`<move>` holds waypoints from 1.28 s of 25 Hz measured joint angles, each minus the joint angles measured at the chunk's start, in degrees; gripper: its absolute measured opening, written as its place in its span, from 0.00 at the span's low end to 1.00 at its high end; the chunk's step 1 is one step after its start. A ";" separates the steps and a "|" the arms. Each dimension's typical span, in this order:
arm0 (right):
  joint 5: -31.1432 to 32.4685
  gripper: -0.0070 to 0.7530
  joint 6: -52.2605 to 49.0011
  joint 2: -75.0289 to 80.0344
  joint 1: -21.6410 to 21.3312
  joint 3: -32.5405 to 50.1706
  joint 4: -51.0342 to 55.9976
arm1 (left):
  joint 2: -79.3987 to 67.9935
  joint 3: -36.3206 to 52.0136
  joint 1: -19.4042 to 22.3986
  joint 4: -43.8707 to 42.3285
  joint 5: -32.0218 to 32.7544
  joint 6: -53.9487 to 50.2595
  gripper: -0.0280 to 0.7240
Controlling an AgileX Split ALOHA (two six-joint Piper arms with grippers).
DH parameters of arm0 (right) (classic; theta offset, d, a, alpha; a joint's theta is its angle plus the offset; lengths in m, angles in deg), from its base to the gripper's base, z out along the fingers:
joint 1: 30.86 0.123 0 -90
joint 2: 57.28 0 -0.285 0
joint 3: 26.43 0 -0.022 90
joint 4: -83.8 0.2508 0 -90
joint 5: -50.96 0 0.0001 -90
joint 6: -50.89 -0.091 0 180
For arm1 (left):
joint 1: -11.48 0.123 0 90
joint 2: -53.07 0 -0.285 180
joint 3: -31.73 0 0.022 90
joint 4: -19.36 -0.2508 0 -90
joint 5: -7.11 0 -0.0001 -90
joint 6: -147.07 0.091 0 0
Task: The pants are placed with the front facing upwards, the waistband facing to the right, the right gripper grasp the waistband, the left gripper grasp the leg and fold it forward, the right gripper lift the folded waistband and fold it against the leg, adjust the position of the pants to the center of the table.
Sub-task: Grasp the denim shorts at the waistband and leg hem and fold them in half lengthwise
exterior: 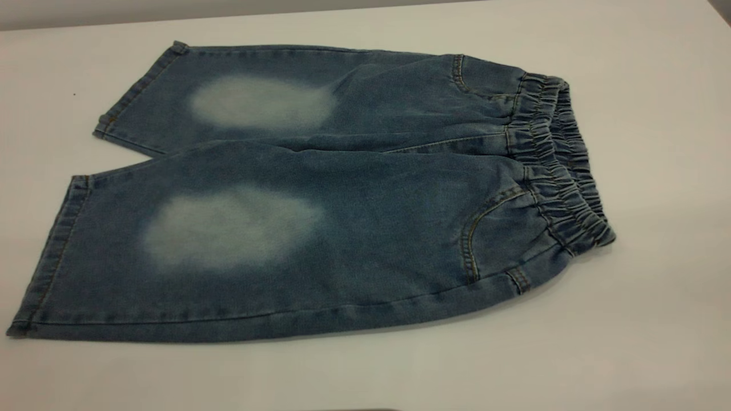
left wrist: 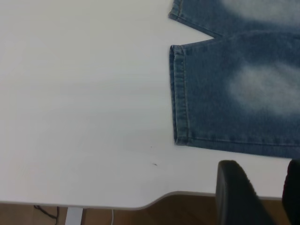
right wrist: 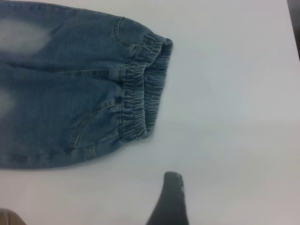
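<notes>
My left hand (left wrist: 257,197) is cut off by the frame edge: two dark fingers stand apart over the tabletop (left wrist: 79,103) rim, gripping nothing, near the shorts' (exterior: 320,194) leg hems. Of my right hand (right wrist: 169,199) I see only one dark finger, so I cannot tell how wide it stands. The shorts lie flat, front up, waistband (exterior: 557,165) rightward.
</notes>
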 joint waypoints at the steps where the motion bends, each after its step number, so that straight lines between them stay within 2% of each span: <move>1: 0.00 0.76 0.00 0.00 0.00 0.00 0.00 | 0.00 0.00 0.00 0.00 0.00 0.00 0.36; 25: -0.12 0.73 0.04 0.22 0.00 0.00 1.91 | 0.00 0.00 0.00 1.40 0.00 0.00 0.36; 32: -0.80 0.73 0.03 8.98 0.00 0.00 4.26 | -4.37 -1.41 0.00 3.01 -0.64 1.82 0.36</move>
